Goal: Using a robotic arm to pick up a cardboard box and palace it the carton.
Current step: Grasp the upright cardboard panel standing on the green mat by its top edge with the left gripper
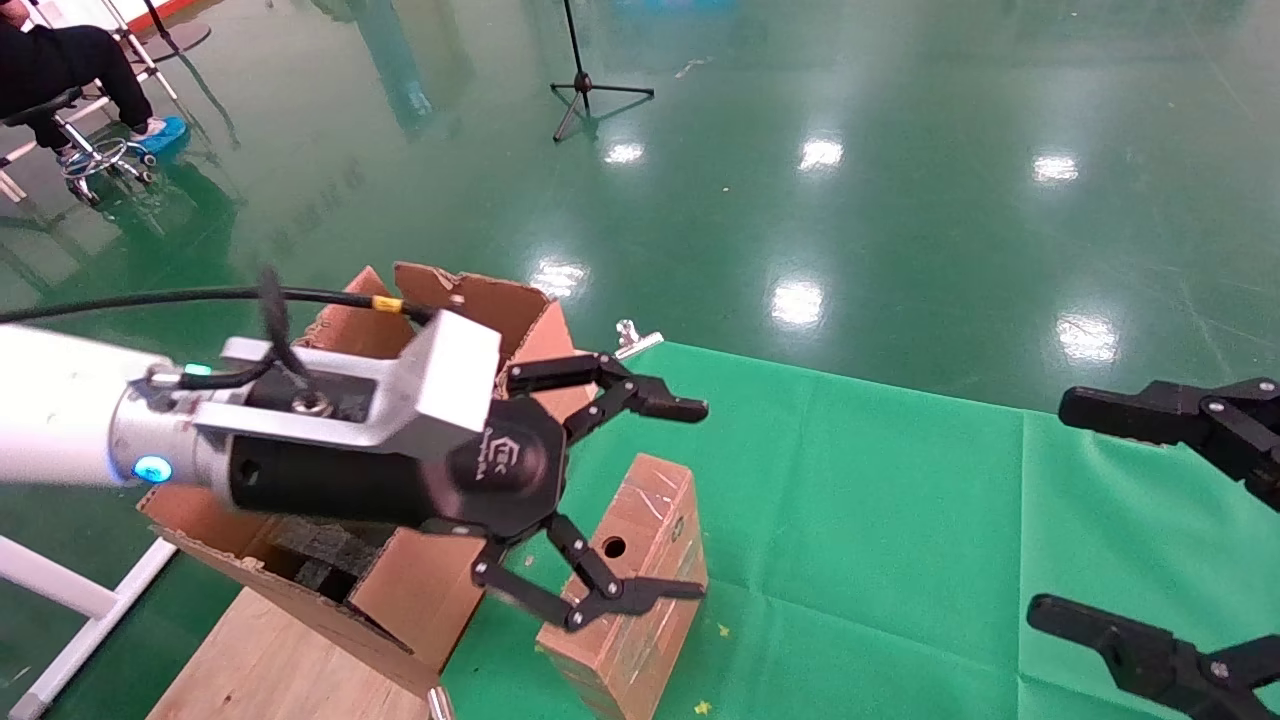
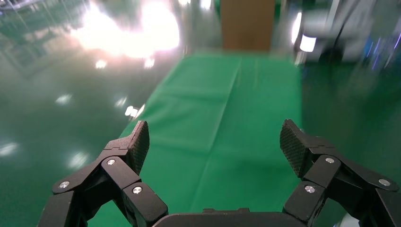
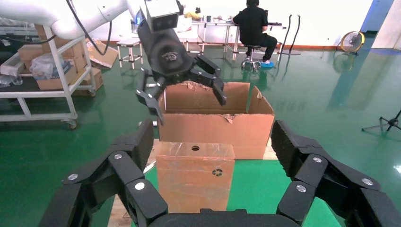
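Observation:
The small taped cardboard box (image 1: 632, 580) with a round dark hole in its top stands on the green cloth beside the carton (image 1: 420, 600). It also shows in the right wrist view (image 3: 195, 182). My left gripper (image 1: 690, 498), on the white robotic arm (image 1: 70, 405), is open and empty, hovering above the box and the carton's near edge. In the left wrist view the left gripper (image 2: 213, 142) shows only green cloth between its fingers. My right gripper (image 1: 1060, 510) is open and empty at the right edge; in its own view (image 3: 210, 144) it faces the box and carton (image 3: 215, 118).
The green cloth (image 1: 880, 520) covers the table to the right of the box. The carton sits on a wooden board (image 1: 270, 670). A tripod stand (image 1: 585, 85) and a seated person (image 1: 75, 70) are far off on the glossy green floor.

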### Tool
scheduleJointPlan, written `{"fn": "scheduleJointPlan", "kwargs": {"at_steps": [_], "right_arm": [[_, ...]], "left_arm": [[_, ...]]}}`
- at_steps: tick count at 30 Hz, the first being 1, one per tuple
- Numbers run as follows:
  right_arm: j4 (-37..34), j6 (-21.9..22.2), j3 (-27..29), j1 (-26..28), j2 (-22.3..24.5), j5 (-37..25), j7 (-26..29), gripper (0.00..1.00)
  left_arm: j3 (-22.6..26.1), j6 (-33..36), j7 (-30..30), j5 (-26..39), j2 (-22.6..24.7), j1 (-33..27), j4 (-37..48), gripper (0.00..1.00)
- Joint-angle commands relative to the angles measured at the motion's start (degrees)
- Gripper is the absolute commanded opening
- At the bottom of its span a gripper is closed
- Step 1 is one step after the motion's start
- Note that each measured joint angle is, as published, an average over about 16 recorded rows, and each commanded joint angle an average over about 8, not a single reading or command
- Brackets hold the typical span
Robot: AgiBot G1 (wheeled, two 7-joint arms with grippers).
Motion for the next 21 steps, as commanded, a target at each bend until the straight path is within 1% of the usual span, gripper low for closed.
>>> {"fn": "scheduleJointPlan", "kwargs": {"at_steps": [1, 8, 10, 12, 14, 16, 21], "right_arm": [[0.0, 0.0, 0.0, 0.0, 0.0, 0.0, 0.0, 0.0], [0.0, 0.0, 0.0, 0.0, 0.0, 0.0, 0.0, 0.0], [0.0, 0.0, 0.0, 0.0, 0.0, 0.0, 0.0, 0.0], [0.0, 0.0, 0.0, 0.0, 0.0, 0.0, 0.0, 0.0], [0.0, 0.0, 0.0, 0.0, 0.0, 0.0, 0.0, 0.0], [0.0, 0.0, 0.0, 0.0, 0.0, 0.0, 0.0, 0.0], [0.0, 0.0, 0.0, 0.0, 0.0, 0.0, 0.0, 0.0]], "left_arm": [[0.8, -0.1, 0.3, 2.9, -0.1, -1.7, -0.8, 1.0], [1.3, 0.0, 0.3, 4.4, -0.3, -2.5, -0.9, 1.0], [1.6, -0.4, -0.8, 5.6, -0.6, -2.9, -0.8, 1.0], [2.5, -0.9, -3.3, 8.1, -0.7, -4.3, -0.9, 1.0], [3.9, -1.7, -7.6, 11.5, -0.7, -6.3, -1.0, 1.0], [6.0, -2.4, -13.9, 16.1, -0.1, -9.0, -1.2, 1.0], [12.2, -1.3, -33.7, 29.5, 3.4, -17.6, -1.2, 1.0]]}}
